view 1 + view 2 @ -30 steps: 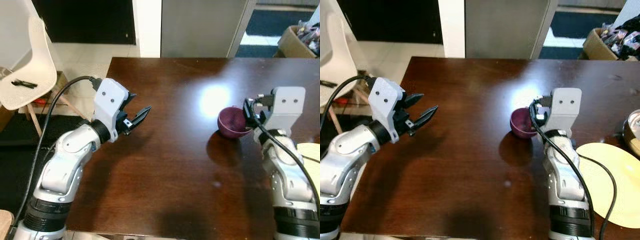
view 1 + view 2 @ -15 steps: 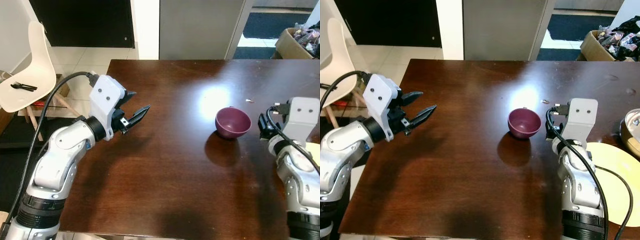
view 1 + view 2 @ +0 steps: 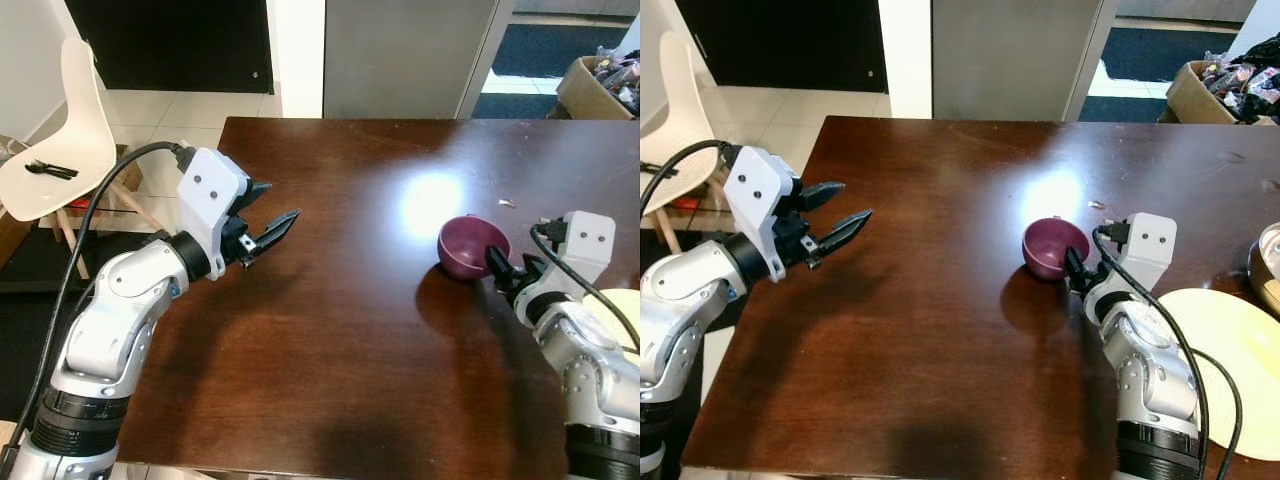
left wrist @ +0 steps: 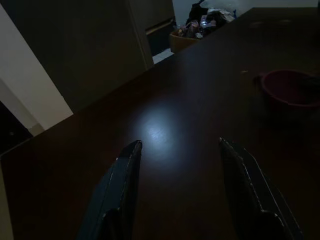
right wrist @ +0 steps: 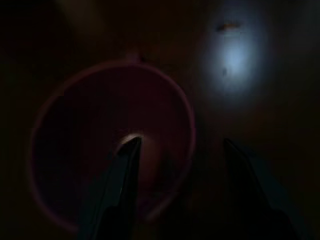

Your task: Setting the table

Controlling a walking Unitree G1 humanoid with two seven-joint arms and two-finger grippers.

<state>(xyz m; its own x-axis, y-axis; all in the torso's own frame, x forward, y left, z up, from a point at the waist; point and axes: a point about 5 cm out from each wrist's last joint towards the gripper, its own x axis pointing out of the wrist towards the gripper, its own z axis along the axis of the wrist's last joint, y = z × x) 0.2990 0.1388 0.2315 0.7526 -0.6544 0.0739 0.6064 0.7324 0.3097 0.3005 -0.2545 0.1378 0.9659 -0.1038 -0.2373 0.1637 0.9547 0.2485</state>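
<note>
A purple bowl (image 3: 472,245) stands upright on the dark wooden table (image 3: 340,330), right of the middle. My right gripper (image 5: 180,142) is open at the bowl's near right side. In the right wrist view one finger (image 5: 125,165) is over the inside of the bowl (image 5: 110,145) and the other finger (image 5: 240,170) is outside its rim. My left gripper (image 3: 282,200) hovers open over the left part of the table, holding nothing and pointing toward the back right.
A pale yellow plate (image 3: 1230,350) lies at the table's right edge, with a metal bowl (image 3: 1270,260) beyond it. A white chair (image 3: 60,130) with black cutlery (image 3: 48,168) on its seat stands left of the table. A cardboard box (image 3: 600,80) sits on the floor far right.
My right gripper left the bowl and drew back to the right, then came down and in again at the bowl's right rim. The left arm has barely moved.
</note>
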